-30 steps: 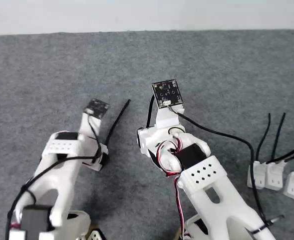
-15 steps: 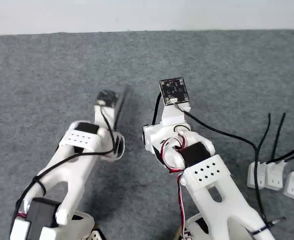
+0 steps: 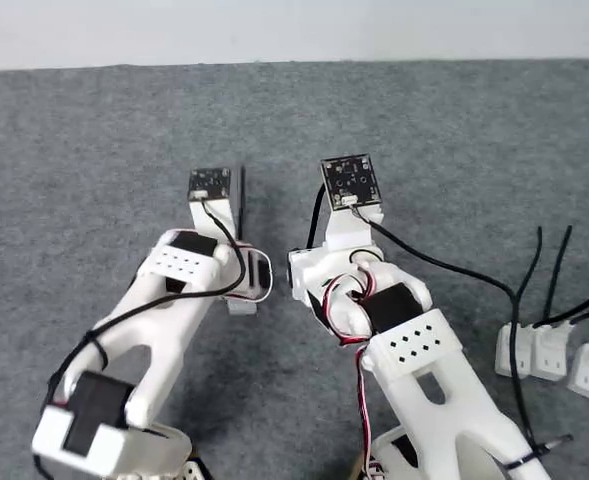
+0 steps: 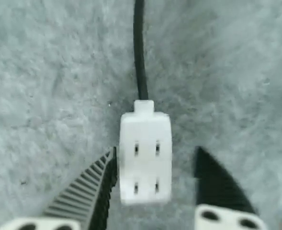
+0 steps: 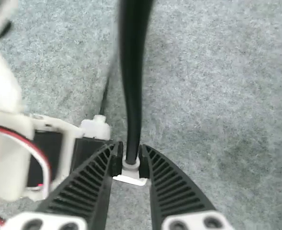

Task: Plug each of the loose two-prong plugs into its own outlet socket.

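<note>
The left gripper (image 4: pixel 156 157) is open around the white socket (image 4: pixel 145 129), which lies on the grey mat (image 3: pixel 94 130) near the middle, its black cord (image 4: pixel 140 48) running to the far side. One finger is right against the socket's side and the other stands apart. Just to the right, the right gripper (image 5: pixel 130 155) is clamped on a white plug (image 5: pixel 129 180) with a thick cord (image 5: pixel 131 72), and more white connectors (image 3: pixel 534 350) sit well apart at the mat's right edge.

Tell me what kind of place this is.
Probably a robotics lab bench: a white left arm and right arm over a grey felt-like mat, working with a corded outlet socket and plug.
</note>
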Controlling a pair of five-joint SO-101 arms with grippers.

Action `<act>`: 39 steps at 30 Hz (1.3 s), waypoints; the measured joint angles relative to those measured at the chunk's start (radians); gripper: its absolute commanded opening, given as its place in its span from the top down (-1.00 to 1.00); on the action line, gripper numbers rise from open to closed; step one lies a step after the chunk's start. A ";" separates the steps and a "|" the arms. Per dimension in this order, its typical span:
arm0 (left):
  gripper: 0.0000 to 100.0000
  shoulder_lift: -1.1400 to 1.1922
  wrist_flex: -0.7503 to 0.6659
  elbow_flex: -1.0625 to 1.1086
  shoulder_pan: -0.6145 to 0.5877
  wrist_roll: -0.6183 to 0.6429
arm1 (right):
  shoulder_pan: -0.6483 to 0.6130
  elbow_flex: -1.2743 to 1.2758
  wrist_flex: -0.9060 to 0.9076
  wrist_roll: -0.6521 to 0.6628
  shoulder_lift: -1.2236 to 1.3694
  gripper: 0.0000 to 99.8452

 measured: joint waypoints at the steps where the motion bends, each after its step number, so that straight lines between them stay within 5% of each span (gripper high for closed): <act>1: 0.38 0.021 -0.009 0.000 0.000 0.000 | 0.002 0.000 0.000 0.000 0.000 0.98; 12: 0.38 0.017 0.114 -0.095 -0.014 -0.063 | -0.029 0.003 -0.002 0.058 0.000 0.98; 21: 0.38 -0.463 0.100 0.178 -0.173 -0.253 | -0.083 0.109 -0.176 0.103 0.000 0.98; 25: 0.38 -0.623 0.097 0.278 -0.341 -0.368 | -0.133 0.146 -0.262 0.107 0.000 0.98; 30: 0.38 -0.601 0.029 0.327 -0.551 -0.459 | -0.209 0.152 -0.364 0.149 0.054 0.98; 39: 0.38 -0.413 -0.123 0.324 -0.631 -0.470 | -0.218 0.074 -0.405 0.161 0.293 0.98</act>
